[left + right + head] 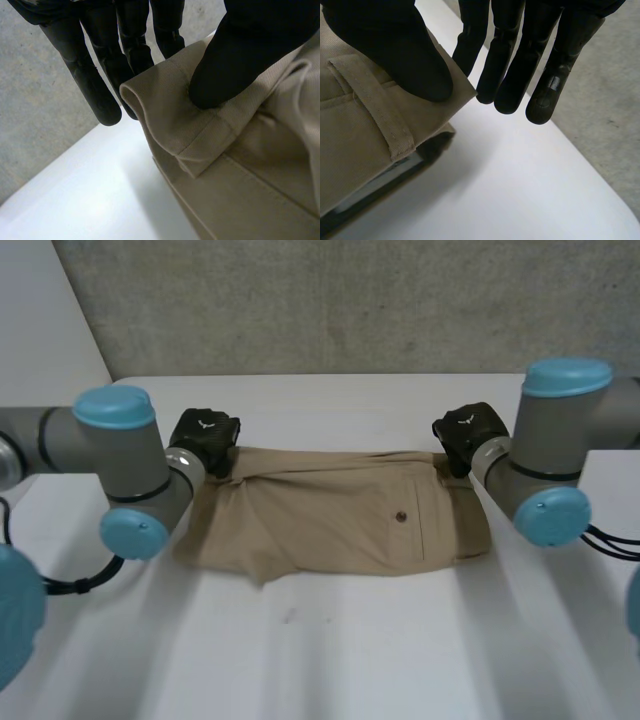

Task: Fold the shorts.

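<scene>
The shorts (340, 515), beige, lie flat across the middle of the table (350, 660), long side left to right, back pocket w/ button facing up. They look already doubled, leg on leg.

The far edge is taken at both ends. The left hand (203, 440) is at the far left corner, the hem end. In the left wrist view its thumb (235, 60) presses on top of the hem and the fingers (100, 75) reach straight behind the cloth, so it pinches that corner. The right hand (465, 435) is at the far right corner, the waist end. Its thumb (395, 55) sits on top beside a belt loop (380, 115), w/ straight fingers (520, 65) under the edge, also a pinch.

Both arms come in from the sides, bent, hands approx. level.

Step, as I judge: grip made for the next fold, edge lifted off the table. The next move needs both hands to rise together and carry the far edge toward the near one, evenly, so the cloth does not skew.
</scene>
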Tool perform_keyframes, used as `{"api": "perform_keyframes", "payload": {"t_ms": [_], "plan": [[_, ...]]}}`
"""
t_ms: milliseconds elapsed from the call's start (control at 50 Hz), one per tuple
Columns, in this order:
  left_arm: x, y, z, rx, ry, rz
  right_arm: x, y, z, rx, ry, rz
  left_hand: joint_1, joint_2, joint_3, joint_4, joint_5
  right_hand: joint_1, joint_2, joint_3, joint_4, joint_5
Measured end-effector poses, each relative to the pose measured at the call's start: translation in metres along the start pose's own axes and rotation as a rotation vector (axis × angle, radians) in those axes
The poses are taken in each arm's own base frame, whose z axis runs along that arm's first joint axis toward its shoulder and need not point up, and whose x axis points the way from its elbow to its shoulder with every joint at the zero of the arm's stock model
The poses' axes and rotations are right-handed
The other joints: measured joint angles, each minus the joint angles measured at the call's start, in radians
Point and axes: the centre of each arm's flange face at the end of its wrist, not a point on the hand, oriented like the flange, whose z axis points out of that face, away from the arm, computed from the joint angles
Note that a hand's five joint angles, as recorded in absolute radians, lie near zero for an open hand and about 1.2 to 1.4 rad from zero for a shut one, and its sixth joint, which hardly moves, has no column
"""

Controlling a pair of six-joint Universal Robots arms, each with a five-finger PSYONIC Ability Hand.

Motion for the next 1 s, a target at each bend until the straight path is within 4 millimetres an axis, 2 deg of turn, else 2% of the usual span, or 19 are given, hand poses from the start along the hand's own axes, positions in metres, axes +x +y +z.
{"api": "perform_keyframes", "payload": {"t_ms": [140,160,180,220,240,260,280,340,380,420,460,540,620,700,800,920,1000], "plan": [[0.004,0.012,0.021,0.067,-0.029,0.083,-0.010,0.004,0.024,0.065,0.078,-0.008,-0.005,-0.024,-0.015,-0.017,-0.011,0.000,0.000,0.000,0.000,0.000],[0.005,0.013,0.023,0.075,-0.032,0.093,-0.011,0.004,0.026,0.073,0.085,-0.010,-0.202,-0.264,-0.237,-0.246,-0.221,-0.009,-0.021,-0.021,-0.024,-0.020],[0.008,0.014,0.023,0.084,-0.033,0.105,-0.013,0.004,0.029,0.087,0.099,-0.012,-0.515,-0.538,-0.529,-0.524,-0.493,-0.039,-0.094,-0.095,-0.090,-0.074],[0.009,0.015,0.023,0.090,-0.032,0.112,-0.014,0.004,0.031,0.095,0.107,-0.014,-0.515,-0.538,-0.529,-0.524,-0.493,-0.039,-0.094,-0.095,-0.090,-0.074],[0.012,0.016,0.023,0.098,-0.032,0.121,-0.015,0.002,0.032,0.104,0.121,-0.014,-0.882,-0.935,-0.924,-0.941,-0.901,-0.381,-0.465,-0.460,-0.469,-0.438],[0.013,0.016,0.022,0.100,-0.032,0.124,-0.014,0.001,0.033,0.109,0.129,-0.012,-0.890,-0.958,-0.943,-0.966,-0.926,-0.381,-0.465,-0.460,-0.469,-0.438],[0.014,0.017,0.021,0.103,-0.031,0.126,-0.013,-0.002,0.033,0.115,0.145,-0.009,-0.890,-0.970,-0.957,-0.979,-0.939,-0.718,-0.867,-0.867,-0.877,-0.853],[0.015,0.016,0.020,0.107,-0.031,0.128,-0.011,-0.006,0.032,0.122,0.158,-0.004,-0.890,-0.993,-0.980,-1.000,-0.955,-0.718,-0.867,-0.867,-0.877,-0.853],[0.013,0.005,0.012,0.131,-0.036,0.128,-0.003,-0.020,0.025,0.138,0.185,0.011,-0.890,-0.995,-0.980,-1.000,-0.955,-0.764,-0.954,-0.966,-0.960,-0.934],[0.013,0.005,0.012,0.131,-0.036,0.128,-0.003,-0.020,0.025,0.138,0.185,0.011,-0.890,-0.995,-0.980,-1.000,-0.955,-0.764,-0.954,-0.966,-0.960,-0.934],[0.009,-0.010,0.001,0.152,-0.042,0.124,0.002,-0.030,0.015,0.135,0.178,0.021,-0.890,-0.996,-0.980,-1.000,-0.955,-0.764,-0.954,-0.966,-0.960,-0.934],[0.004,-0.022,-0.013,0.159,-0.043,0.116,0.001,-0.032,0.002,0.096,0.110,0.019,-0.890,-0.996,-0.980,-1.000,-0.955,-0.764,-0.954,-0.966,-0.960,-0.934],[0.002,-0.024,-0.017,0.156,-0.041,0.111,-0.003,-0.030,-0.003,0.066,0.057,0.018,-0.890,-0.996,-0.980,-1.000,-0.955,-0.764,-0.954,-0.966,-0.960,-0.934],[0.002,-0.018,-0.014,0.147,-0.039,0.108,-0.010,-0.023,-0.006,0.035,-0.020,0.018,-0.890,-0.996,-0.980,-1.000,-0.955,-0.764,-0.954,-0.966,-0.960,-0.934],[0.007,-0.004,-0.002,0.132,-0.024,0.107,-0.016,-0.017,0.001,0.035,-0.056,0.017,-0.890,-0.996,-0.980,-1.000,-0.955,-0.764,-0.954,-0.966,-0.960,-0.934],[0.016,0.017,0.014,0.114,-0.005,0.106,-0.026,-0.004,0.023,0.049,-0.072,0.014,-0.890,-0.996,-0.980,-1.000,-0.955,-0.764,-0.954,-0.966,-0.960,-0.934],[0.013,0.025,0.027,0.117,-0.022,0.113,-0.029,0.003,0.039,0.071,-0.051,0.010,-0.890,-0.996,-0.980,-1.000,-0.955,-0.764,-0.954,-0.966,-0.960,-0.938]]}}
